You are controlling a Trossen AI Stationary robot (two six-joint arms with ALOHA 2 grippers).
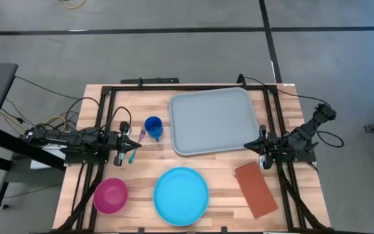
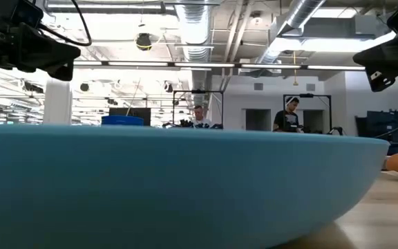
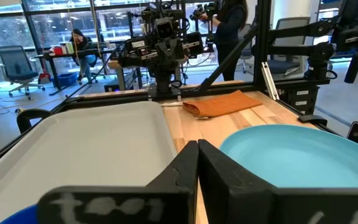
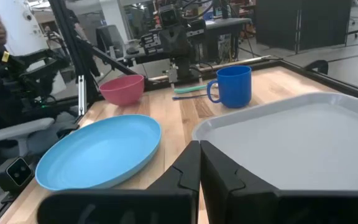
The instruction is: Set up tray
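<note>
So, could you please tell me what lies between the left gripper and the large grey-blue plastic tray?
In the high view, a blue mug stands between the shut left gripper and the grey-blue rectangular tray.

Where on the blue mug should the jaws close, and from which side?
Grip the blue mug by its handle, or over the rim from above. It stands upright, with its mouth open upward. The handle points toward the front edge; the left gripper is the nearer one.

The tray (image 1: pixel 214 121) filled the counter's (image 1: pixel 141 175) far middle. A blue mug (image 1: pixel 153 127) stood just beside its left edge. Bare wood ran between the tray and the round blue plate (image 1: pixel 181 195) near the front edge. A pink bowl (image 1: pixel 110 195) and brown napkin (image 1: pixel 256 189) flanked the plate.
</note>
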